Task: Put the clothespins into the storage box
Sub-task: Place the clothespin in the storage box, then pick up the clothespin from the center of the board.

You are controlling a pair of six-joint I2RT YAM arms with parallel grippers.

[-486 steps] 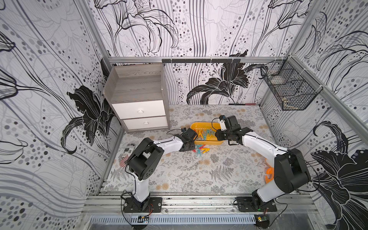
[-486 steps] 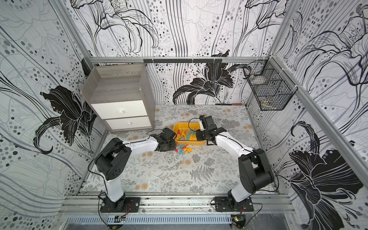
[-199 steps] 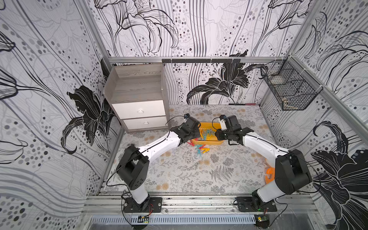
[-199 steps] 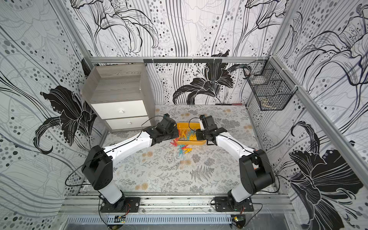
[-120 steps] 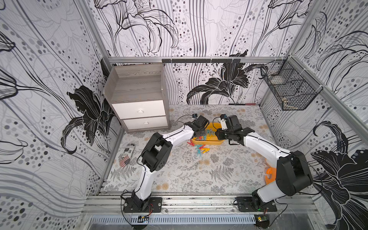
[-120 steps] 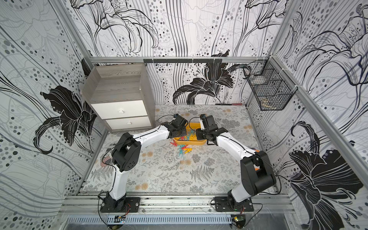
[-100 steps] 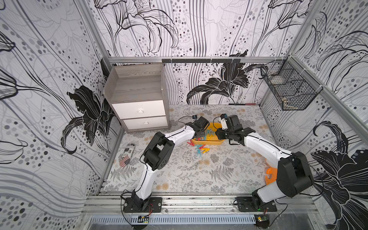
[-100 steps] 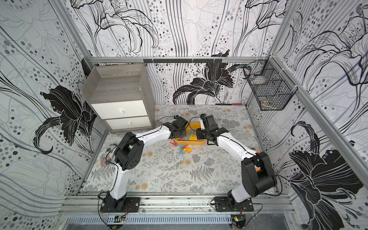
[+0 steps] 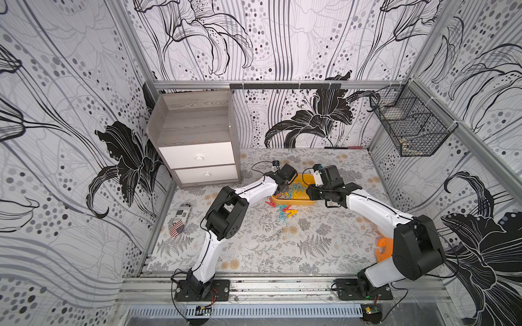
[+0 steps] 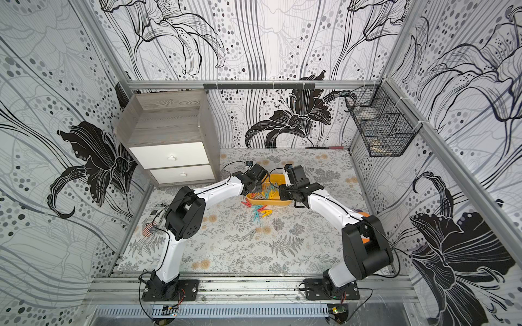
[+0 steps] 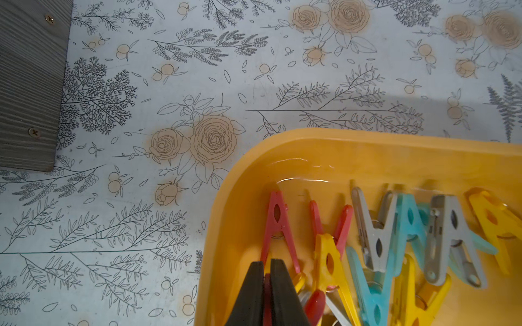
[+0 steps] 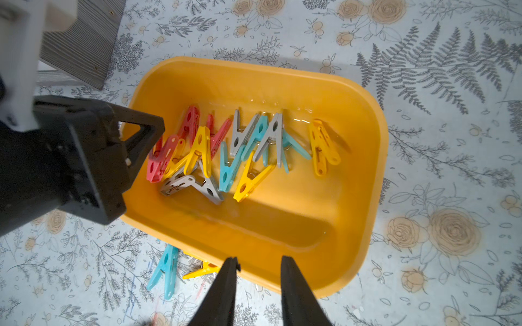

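**Fingers [image 11: 282, 293] of the left gripper [image 11: 267, 265] pinch a red clothespin [image 11: 267, 299] over the storage box [image 11: 367, 141]**

Roughly a dozen clothespins [image 12: 240, 146] lie heaped inside the box, toward its left end. The right gripper [image 12: 258, 261] hangs near the box's right end. Its fingers [image 12: 223, 290] are spread with no clip between them; whether they touch the rim I cannot tell. By my judgement more than half is done. Not yet in are the pinched clip, a small teal, yellow and red cluster [image 9: 285, 211] just beside the box's arm-base side, and one grey clothespin [image 9: 278, 232] well apart from the box.
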